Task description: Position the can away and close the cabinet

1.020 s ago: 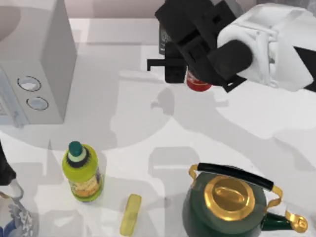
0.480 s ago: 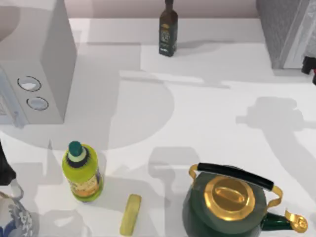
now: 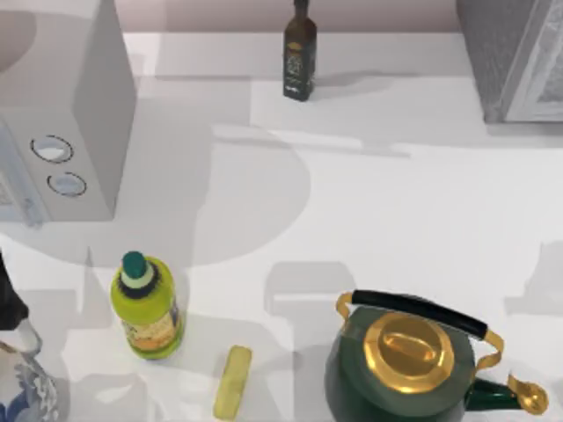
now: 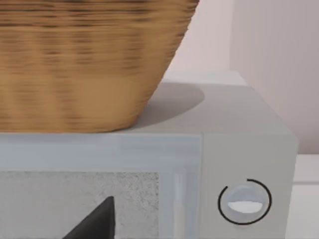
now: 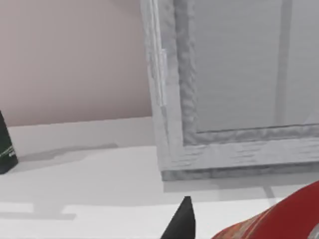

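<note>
Red tin, the can (image 5: pixel 279 221), shows beside 1 dark finger (image 5: pixel 182 221) of the right claw, just before the grey cabinet (image 5: pixel 234 84) at the worktop's (image 3: pixel 396 193) right rear. Grip unclear. Judged light, rigid, slick; hold mid-wall.

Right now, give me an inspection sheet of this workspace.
Surface: white table, crossed by shadows.
Job's things: can, red, close beside the right gripper; cabinet at the table's far right, unclear whether its door is fully shut.
Clutter: white box with dials, wicker basket on top of it; dark bottle; yellow-green bottle; yellow bar; green kettle; blue-white vase.
Grippers: left gripper faces the white box's front; right gripper faces the cabinet.
Cables: nothing seen.
Surroundings: pink wall behind the table.
</note>
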Controlling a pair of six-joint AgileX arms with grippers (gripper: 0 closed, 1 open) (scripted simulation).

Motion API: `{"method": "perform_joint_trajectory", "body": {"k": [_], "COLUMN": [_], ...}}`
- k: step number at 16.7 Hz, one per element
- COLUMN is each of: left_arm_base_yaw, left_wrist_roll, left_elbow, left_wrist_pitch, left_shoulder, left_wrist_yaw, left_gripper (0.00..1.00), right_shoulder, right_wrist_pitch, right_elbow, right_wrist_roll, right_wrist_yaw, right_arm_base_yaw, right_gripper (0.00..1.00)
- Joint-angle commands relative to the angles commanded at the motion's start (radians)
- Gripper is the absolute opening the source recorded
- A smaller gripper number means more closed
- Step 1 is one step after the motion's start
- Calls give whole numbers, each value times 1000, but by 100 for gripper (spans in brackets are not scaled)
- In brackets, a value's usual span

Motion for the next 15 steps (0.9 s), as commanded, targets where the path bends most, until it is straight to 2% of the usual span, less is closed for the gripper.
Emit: {"method": "perform_joint_trajectory", "body": {"k": [3, 6, 12, 15], "left_arm_base_yaw": [0, 0, 0, 0], "left_wrist_roll": [0, 0, 0, 0], "left_elbow": [0, 0, 0, 0], "left_wrist_pitch": [0, 0, 0, 0], "left_shoulder": [0, 0, 0, 0], "left_wrist_yaw": [0, 0, 0, 0], "left_gripper": [100, 100, 100, 100], "right_shoulder": [-145, -195, -183, -116], "right_wrist_pitch": [59, 81, 77, 58], "right_elbow": [-141, -190, -179, -88], "right_wrist_roll": [-71, -98, -95, -92], "right_wrist_yaw": [-59, -81, -80, -76], "right_arm_base_yaw": [-68, -94, -88, -72], "right_gripper": [0, 0, 0, 0]}}
